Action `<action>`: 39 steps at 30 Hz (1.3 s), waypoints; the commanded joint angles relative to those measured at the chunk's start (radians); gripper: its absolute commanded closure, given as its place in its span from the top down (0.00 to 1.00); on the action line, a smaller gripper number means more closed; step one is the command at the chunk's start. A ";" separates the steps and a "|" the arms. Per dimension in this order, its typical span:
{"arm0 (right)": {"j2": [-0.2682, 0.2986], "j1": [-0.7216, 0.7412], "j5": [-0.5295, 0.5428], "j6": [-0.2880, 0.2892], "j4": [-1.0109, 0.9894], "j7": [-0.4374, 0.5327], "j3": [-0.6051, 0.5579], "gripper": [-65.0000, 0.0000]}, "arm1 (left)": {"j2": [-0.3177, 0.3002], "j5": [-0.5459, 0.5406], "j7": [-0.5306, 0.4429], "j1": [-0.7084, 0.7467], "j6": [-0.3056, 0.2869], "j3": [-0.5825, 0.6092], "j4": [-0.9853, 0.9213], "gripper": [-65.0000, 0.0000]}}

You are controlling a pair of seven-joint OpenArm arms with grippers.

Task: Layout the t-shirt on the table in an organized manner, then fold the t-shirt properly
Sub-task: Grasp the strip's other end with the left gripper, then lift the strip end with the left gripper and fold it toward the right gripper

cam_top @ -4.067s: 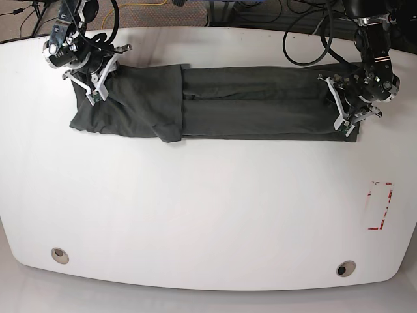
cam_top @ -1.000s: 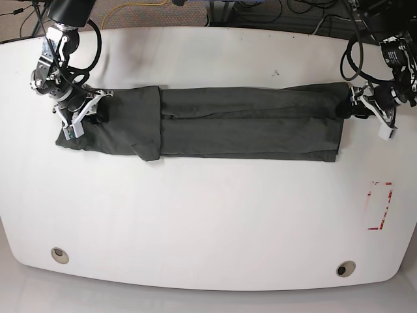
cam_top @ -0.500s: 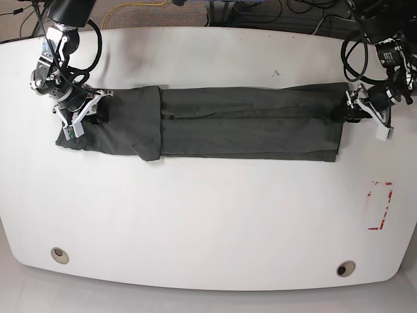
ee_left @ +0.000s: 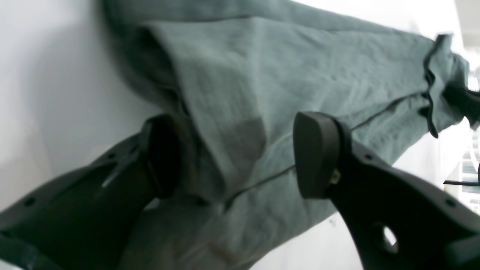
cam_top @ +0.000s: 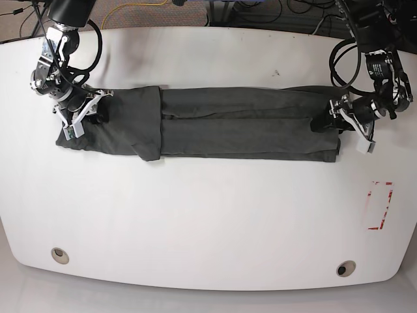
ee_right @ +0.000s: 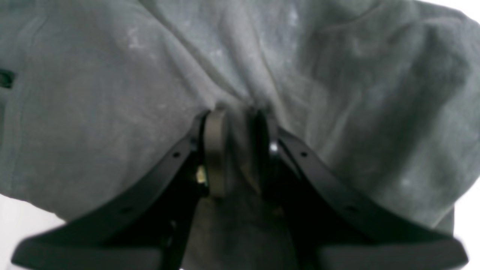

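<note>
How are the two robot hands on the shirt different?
The right end effector is pinched shut on a fold of the t-shirt; the left end effector stands wide open around the cloth. The right works the sleeve end, the left the opposite end. Both are black and sit at the t-shirt's ends.

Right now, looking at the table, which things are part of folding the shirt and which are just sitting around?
Part of the job:
- t-shirt, folded into a long band
- table
- right gripper, pinched on the t-shirt's end
- left gripper, jaws apart over the other end

Just there:
- red-and-white sticker
- two grommet holes
- cables behind the table
</note>
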 commanded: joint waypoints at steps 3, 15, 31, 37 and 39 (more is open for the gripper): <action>0.009 -0.003 -0.017 -0.001 0.005 -0.032 0.000 0.20 | -0.012 0.008 -0.001 -0.005 0.002 0.028 0.006 0.50; 0.009 -0.003 -0.014 -0.001 0.003 -0.032 0.000 0.20 | 0.004 0.020 0.000 -0.004 0.002 0.039 0.101 0.12; 0.009 -0.003 -0.014 -0.001 0.003 -0.032 0.001 0.20 | 0.007 0.035 0.006 0.018 0.002 0.306 0.521 0.12; 0.009 -0.002 -0.014 -0.001 0.002 -0.032 0.001 0.20 | 0.070 0.049 0.006 0.013 0.002 0.435 0.578 0.12; 0.009 -0.002 -0.014 -0.001 0.002 -0.032 0.001 0.20 | 0.096 0.067 0.006 0.010 0.002 0.445 0.578 0.12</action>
